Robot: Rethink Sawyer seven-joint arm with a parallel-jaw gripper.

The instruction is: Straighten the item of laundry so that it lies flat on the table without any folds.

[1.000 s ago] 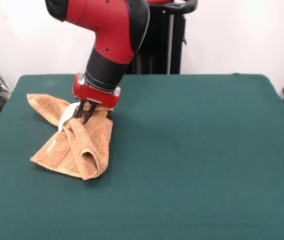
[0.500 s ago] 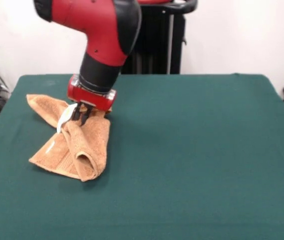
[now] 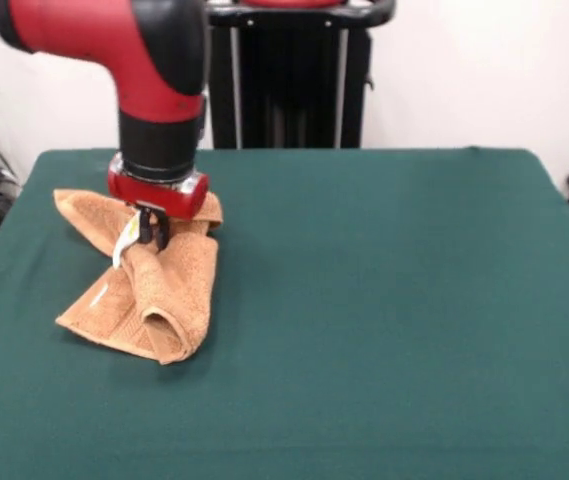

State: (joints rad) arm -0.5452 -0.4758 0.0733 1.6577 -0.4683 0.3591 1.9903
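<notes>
1. Since a moment ago the arm (image 3: 154, 70) has swung toward the left side of the picture, carrying the gripper (image 3: 150, 232) with it, and the towel (image 3: 144, 275) has been dragged slightly the same way.
2. Nearest me, the towel's folded end makes a rolled lip on the table (image 3: 384, 320), with a flatter flap beside it reaching out to the left.
3. Up the middle the towel bunches into a raised ridge, and the dark fingers are closed together, pinching the top of that ridge.
4. Just left of the fingers a small white tag (image 3: 124, 240) hangs from the cloth.
5. Farther back, another end of the towel trails off to the left, lying on the green top near its left edge.
</notes>
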